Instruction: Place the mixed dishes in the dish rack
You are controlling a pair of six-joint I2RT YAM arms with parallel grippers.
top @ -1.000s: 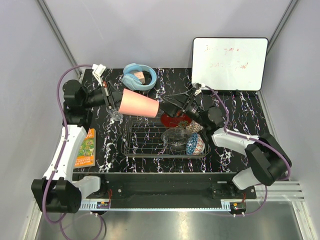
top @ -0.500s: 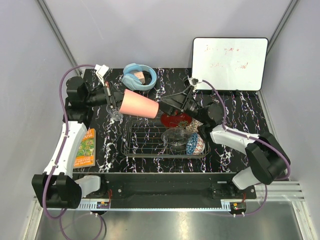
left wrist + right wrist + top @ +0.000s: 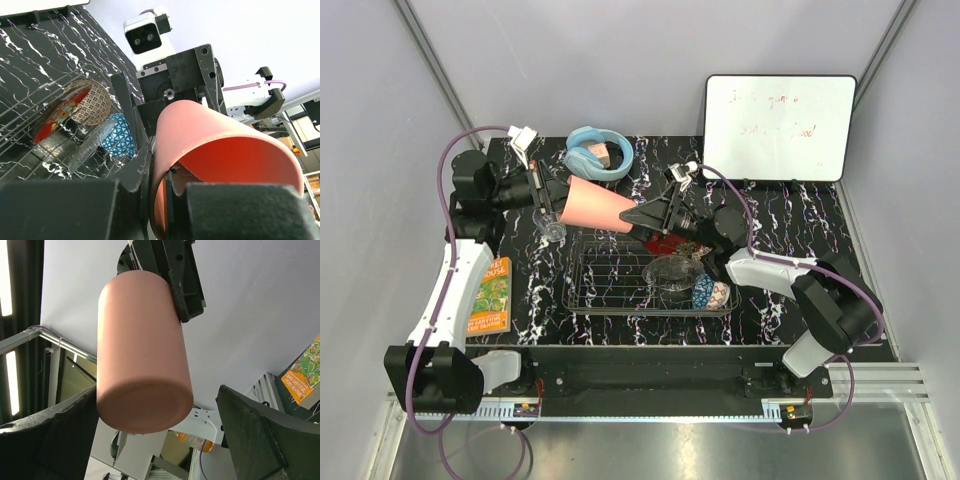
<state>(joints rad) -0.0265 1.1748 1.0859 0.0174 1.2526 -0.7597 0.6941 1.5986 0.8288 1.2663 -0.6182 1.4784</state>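
Over the far-left corner of the dish rack (image 3: pixel 620 290), top view: we log the salmon-pink plastic cup (image 3: pixel 600 206) aloft, long axis near level, base pointing right. The left gripper (image 3: pixel 550 196) clamps its rim end. The right gripper (image 3: pixel 642 214) has swung leftward to the base within the last second; we read this as a handover. Left wrist view: the left gripper (image 3: pixel 161 202) pinches the cup wall (image 3: pixel 225 150). Right wrist view: the cup base (image 3: pixel 145 365) faces us, right gripper (image 3: pixel 155 410) spread wide, not yet closed.
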